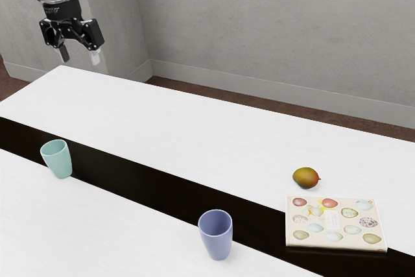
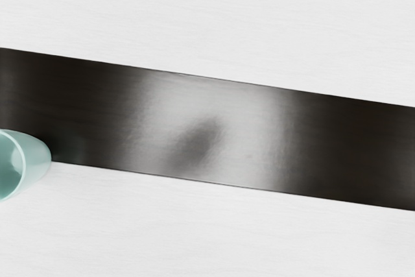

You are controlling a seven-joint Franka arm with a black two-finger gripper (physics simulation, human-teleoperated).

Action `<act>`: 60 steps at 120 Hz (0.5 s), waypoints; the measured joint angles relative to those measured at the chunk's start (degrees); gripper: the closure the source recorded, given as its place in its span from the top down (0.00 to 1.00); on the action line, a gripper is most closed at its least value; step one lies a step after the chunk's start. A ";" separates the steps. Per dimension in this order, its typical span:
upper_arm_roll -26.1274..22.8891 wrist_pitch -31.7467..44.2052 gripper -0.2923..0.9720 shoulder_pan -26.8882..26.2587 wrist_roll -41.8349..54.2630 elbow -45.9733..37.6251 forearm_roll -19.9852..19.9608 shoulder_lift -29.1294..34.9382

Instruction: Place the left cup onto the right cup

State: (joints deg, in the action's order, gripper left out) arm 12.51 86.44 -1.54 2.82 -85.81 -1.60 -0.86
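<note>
The green cup point(image 1: 57, 158) stands upright on the table point(image 1: 194, 115), at the near edge of the dark strip point(image 1: 130, 173) that crosses the white top. It is the cup nearer the exterior view's left, so it is taken to be the one to move. In the wrist view the green cup point(image 2: 19, 167) shows its open mouth beside the same dark strip point(image 2: 259, 134).

The blue cup point(image 1: 215, 233) stands upright nearer the camera and toward the exterior view's right, well apart from the green cup. It is taken to be the target.

The gripper point(image 1: 80, 58) hangs high above the far side of the table, well apart from both cups. Its fingers point(image 1: 97, 58) are spread apart and hold nothing.

Step in hand: approach. No cup is grasped yet.

Next move, as judged:
1. Bring the gripper over the green cup.
2. Descend with the fingers spread across the rim or wall.
3. Close them from two sides before lifting.

A mango point(image 1: 306, 176) and a book point(image 1: 336, 223) with egg pictures lie toward the exterior view's right, away from the likely path.
</note>
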 joint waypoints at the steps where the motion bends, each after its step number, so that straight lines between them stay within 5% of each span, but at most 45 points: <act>1: -0.03 0.00 0.75 0.01 0.00 0.01 0.00 0.00; 60: 0.08 5.47 0.75 -2.93 0.86 -8.98 0.60 -0.26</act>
State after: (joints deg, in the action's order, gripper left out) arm 12.59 91.90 -4.47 3.69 -94.79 -1.00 -1.12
